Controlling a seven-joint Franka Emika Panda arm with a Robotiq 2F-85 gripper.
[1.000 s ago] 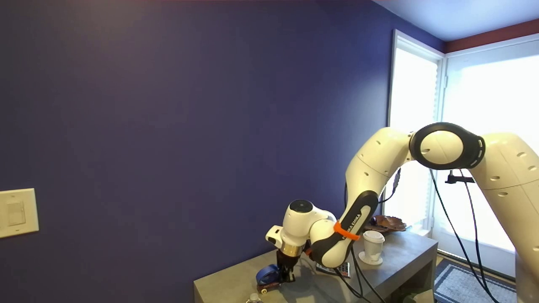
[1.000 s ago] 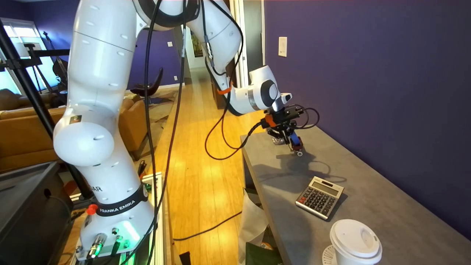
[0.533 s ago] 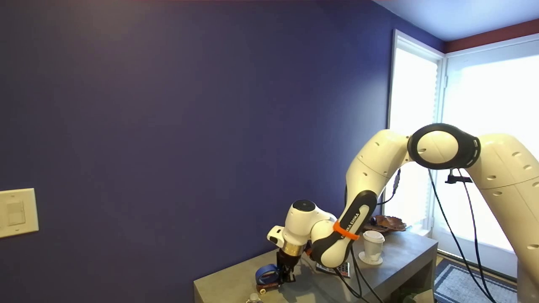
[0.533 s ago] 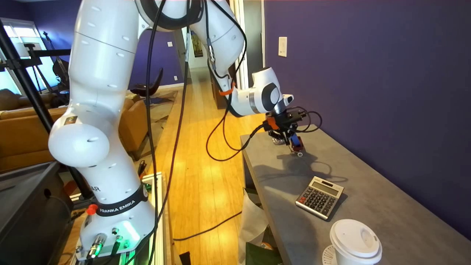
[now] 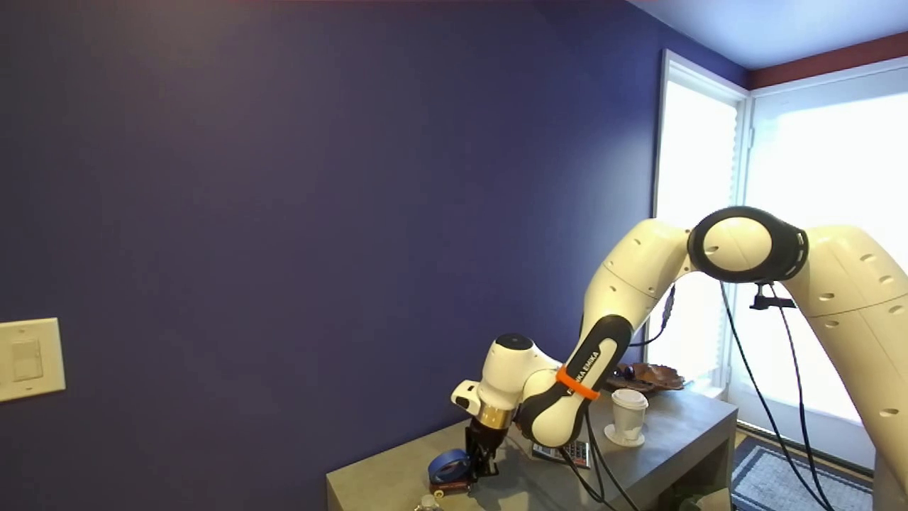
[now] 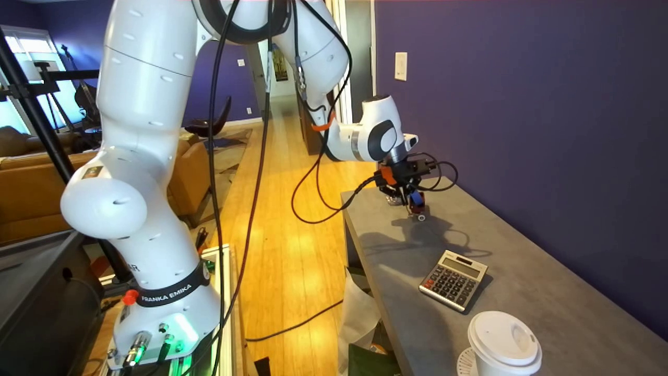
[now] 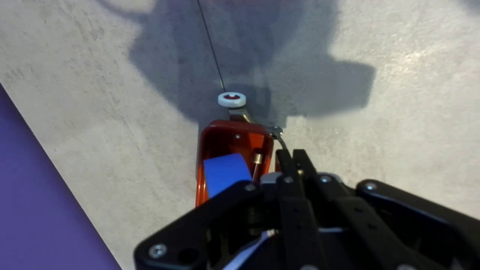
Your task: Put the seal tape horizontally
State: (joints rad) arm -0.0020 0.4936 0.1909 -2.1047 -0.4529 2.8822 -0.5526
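Fingers together — tape ring in glossy wagon

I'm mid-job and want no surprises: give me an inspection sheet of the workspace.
Surface: grey tabletop, partly shadowed.
Job's things: blue tape roll, on edge in a red wagon.
Clutter: calculator, lidded white cup, brown dish, a clear object too small to identify.
Gripper: looks closed, beside the wagon; whether it pinches anything, unclear.
Cables: black, hanging and looping along the arm.
Surroundings: purple wall, light switch, window.
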